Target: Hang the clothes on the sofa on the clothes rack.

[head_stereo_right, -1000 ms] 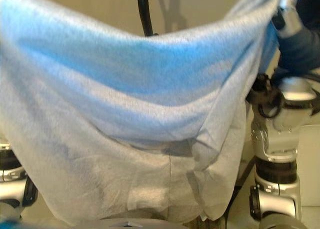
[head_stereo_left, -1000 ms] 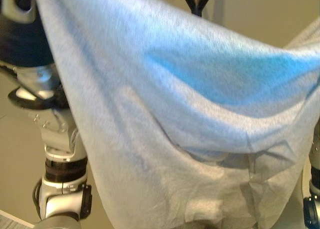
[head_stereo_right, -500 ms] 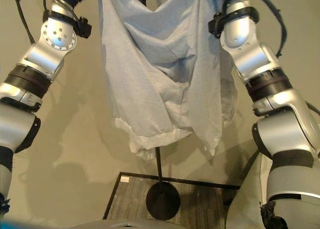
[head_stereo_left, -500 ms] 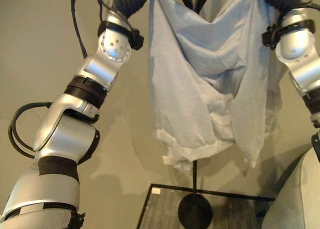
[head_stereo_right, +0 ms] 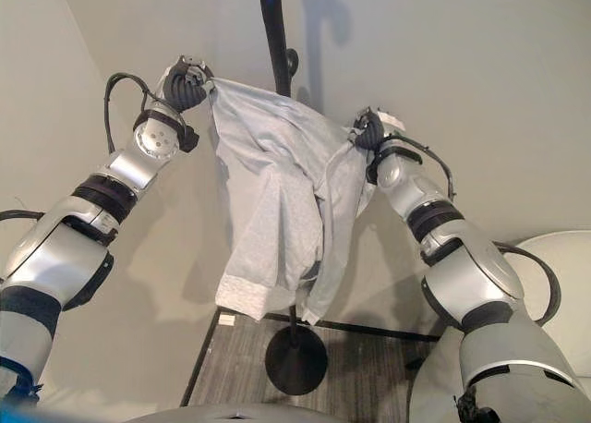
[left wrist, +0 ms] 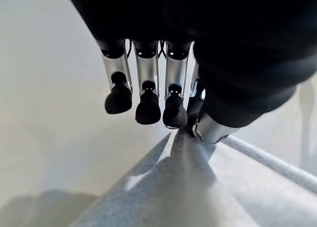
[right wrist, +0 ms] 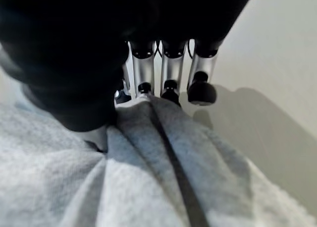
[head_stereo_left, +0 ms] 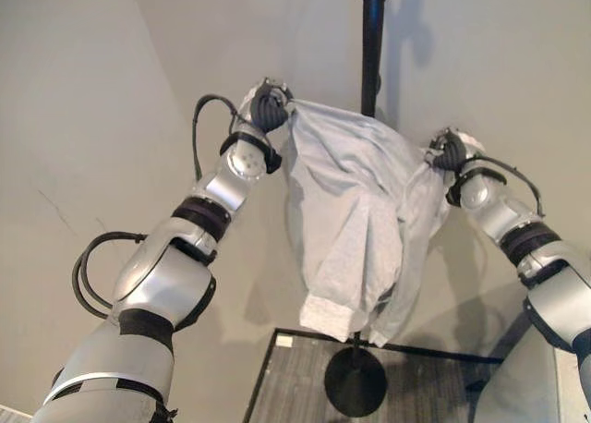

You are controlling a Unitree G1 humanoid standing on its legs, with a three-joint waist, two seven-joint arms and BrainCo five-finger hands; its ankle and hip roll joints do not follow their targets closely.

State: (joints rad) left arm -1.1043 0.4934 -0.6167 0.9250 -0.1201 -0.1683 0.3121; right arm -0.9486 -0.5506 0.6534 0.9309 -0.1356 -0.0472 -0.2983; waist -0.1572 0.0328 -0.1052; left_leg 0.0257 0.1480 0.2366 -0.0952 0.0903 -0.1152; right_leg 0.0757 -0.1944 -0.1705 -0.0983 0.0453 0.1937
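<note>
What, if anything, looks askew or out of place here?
The grey garment sags bunched and lopsided between the left hand and right hand, both pinching it, against the rack's pole, not on a hook.

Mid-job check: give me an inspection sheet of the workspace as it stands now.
Surface: grey floor mat under the rack's round base.
Job's things: pale garment held up, spread against the black clothes rack pole.
Clutter: nothing seen.
Hands: left hand pinches one garment corner; right hand pinches the other.
Cables: nothing seen beyond the robot's own.
Surroundings: plain wall; pale sofa at the robot's right.
</note>
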